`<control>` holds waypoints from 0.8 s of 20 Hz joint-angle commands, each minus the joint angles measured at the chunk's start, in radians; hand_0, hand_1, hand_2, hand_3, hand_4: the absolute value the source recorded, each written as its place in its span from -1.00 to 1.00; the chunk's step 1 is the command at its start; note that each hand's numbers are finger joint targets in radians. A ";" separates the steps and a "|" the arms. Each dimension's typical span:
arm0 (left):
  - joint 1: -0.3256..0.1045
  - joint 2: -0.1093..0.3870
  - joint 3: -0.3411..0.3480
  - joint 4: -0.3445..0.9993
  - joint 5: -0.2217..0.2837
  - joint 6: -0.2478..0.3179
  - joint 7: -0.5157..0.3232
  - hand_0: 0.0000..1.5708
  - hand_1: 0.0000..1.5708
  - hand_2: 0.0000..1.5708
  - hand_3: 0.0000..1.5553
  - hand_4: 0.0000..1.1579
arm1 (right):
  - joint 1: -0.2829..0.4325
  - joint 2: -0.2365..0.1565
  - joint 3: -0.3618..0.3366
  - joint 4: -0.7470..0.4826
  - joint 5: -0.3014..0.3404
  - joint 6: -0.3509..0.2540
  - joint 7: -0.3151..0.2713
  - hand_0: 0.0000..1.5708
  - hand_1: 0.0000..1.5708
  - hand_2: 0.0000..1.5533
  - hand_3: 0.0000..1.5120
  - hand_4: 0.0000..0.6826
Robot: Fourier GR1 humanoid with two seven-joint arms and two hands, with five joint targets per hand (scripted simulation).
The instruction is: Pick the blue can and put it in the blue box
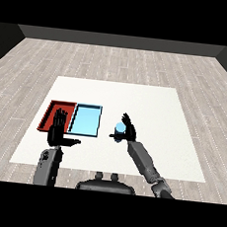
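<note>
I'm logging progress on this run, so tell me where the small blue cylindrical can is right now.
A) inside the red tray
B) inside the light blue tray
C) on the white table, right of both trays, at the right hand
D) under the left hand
C: the small blue cylindrical can stands on the white table, right of the light blue tray and red tray, with the black right hand curled round it.

The floor (116,61) at the frame's top looks like pale wood planks. The table (151,104) is matt, smooth white. Both hands (59,132) (129,129) look matt black.
</note>
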 commanded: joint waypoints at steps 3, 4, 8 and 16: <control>0.033 -0.036 -0.040 0.004 -0.035 0.014 -0.037 -1.00 -1.00 -1.00 -1.00 -1.00 | -0.030 0.000 0.047 0.056 0.033 -0.125 0.050 0.98 0.98 0.91 0.91 0.89; 0.003 0.013 0.001 -0.061 0.012 0.006 0.069 -1.00 -1.00 -1.00 -1.00 -1.00 | -0.104 0.000 0.015 0.099 0.021 -0.121 0.068 0.99 0.99 0.91 0.91 0.93; -0.013 -0.006 -0.012 -0.041 0.000 0.016 0.046 -1.00 -1.00 -1.00 -1.00 -1.00 | -0.016 0.000 0.090 -0.005 0.035 -0.186 0.084 0.99 0.99 0.92 0.91 0.99; -0.076 -0.002 -0.002 0.077 -0.004 0.001 0.015 -1.00 -1.00 -1.00 -1.00 -1.00 | -0.017 -0.008 0.048 -0.107 0.121 -0.171 0.098 0.91 0.91 0.88 0.87 0.92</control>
